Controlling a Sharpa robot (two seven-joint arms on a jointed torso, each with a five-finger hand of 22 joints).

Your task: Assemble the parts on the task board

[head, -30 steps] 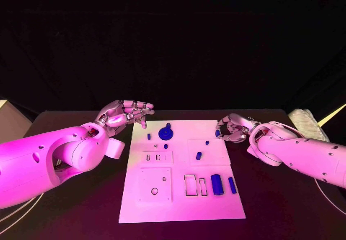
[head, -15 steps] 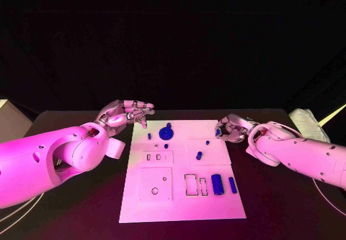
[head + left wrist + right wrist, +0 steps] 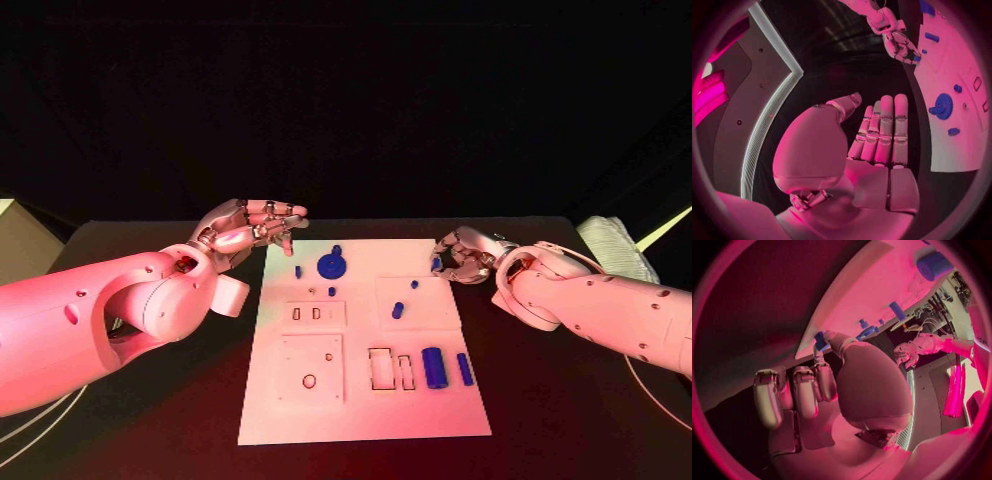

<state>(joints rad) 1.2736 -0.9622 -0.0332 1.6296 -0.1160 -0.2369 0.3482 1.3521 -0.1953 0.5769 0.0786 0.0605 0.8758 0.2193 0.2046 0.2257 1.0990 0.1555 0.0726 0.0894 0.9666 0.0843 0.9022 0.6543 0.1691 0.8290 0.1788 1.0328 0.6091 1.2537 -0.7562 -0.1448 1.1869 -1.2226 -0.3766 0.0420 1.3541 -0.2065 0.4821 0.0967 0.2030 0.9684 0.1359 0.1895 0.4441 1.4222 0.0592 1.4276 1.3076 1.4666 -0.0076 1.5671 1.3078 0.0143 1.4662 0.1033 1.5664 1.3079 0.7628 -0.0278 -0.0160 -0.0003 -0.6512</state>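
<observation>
The white task board [image 3: 364, 340] lies flat in the middle of the black tabletop [image 3: 577, 400], w/ small blue parts on it. The right hand [image 3: 462, 258] sits at the board's far right edge, fingers curled in, and it pinches a little blue peg [image 3: 436, 265] at its tips. The right wrist view shows that peg [image 3: 821, 340] at the thumb tip, just beside the board's edge.

The left hand [image 3: 253, 228] hangs off the board's far left corner, holding nothing, fingers straight and close together.

The blue gear [image 3: 333, 266] is near the left hand. The thick blue cylinder [image 3: 433, 362] lies on the near right part, long way pointing from the robot to the far side, so the right hand is nearer to it.

No words or labels I can read.
</observation>
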